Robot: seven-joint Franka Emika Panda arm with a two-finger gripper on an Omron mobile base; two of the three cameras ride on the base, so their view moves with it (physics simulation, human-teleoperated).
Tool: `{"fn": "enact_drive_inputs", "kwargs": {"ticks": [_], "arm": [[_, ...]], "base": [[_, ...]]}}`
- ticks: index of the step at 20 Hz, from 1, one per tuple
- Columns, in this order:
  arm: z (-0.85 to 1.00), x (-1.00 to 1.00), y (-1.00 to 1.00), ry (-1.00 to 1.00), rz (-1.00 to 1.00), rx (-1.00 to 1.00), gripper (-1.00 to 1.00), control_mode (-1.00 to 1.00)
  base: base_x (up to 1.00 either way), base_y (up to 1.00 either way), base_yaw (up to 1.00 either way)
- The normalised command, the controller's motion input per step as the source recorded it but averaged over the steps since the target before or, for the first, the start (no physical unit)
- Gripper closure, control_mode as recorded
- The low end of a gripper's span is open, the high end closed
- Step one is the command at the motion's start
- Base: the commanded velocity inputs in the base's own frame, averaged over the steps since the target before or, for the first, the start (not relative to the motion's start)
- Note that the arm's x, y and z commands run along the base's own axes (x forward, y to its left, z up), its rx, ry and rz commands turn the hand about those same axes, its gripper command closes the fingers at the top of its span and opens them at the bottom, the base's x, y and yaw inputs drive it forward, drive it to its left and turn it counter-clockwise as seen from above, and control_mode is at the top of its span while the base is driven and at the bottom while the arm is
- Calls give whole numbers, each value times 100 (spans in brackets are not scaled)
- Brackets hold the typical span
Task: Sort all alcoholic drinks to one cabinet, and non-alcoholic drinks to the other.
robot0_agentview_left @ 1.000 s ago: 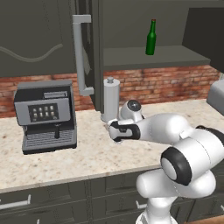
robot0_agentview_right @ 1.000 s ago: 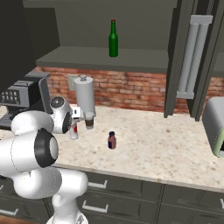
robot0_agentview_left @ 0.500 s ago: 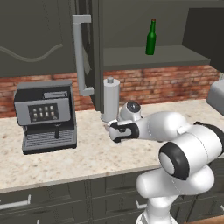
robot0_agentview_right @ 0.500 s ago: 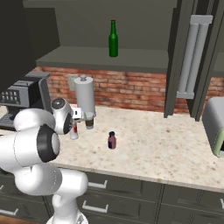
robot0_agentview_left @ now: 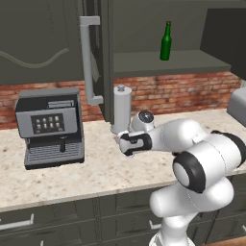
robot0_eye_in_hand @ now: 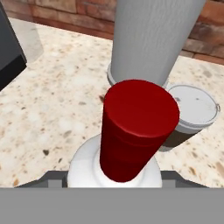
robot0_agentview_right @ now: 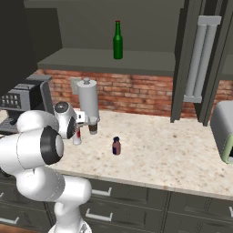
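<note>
Gripper [robot0_agentview_right: 78, 124]: hanging low over the counter [robot0_agentview_right: 182, 150], straddling the white bottle [robot0_eye_in_hand: 114, 168] under its red cap [robot0_eye_in_hand: 138, 127]; grip or gap, I cannot tell. Coffee cup [robot0_eye_in_hand: 192, 114]: standing just beside it, by the grey canister [robot0_agentview_right: 88, 100]. Purple bottle [robot0_agentview_right: 116, 146]: standing apart. Green bottle [robot0_agentview_right: 118, 40]: sitting on the cabinet shelf [robot0_agentview_right: 109, 62].

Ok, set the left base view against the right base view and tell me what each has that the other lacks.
Left base view: the coffee machine's whole front and the open cabinet door's bar handle. Right base view: the tiny purple bottle, the white bottle with red label behind the arm, the coffee cup under the grey canister, and the pale appliance. Both: the green bottle on the shelf, brick wall, speckled counter.
</note>
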Motion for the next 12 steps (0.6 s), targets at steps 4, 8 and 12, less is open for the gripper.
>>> {"fn": "enact_drive_inputs", "kwargs": {"ticks": [4,8,12], "arm": [[-3,4,0,0,-1,0,100,-100],[0,0,0,0,0,0,100,-100],[5,-2,0,-3,0,0,100,-100]], "base": [[0,0,0],[0,0,0],[0,0,0]]}}
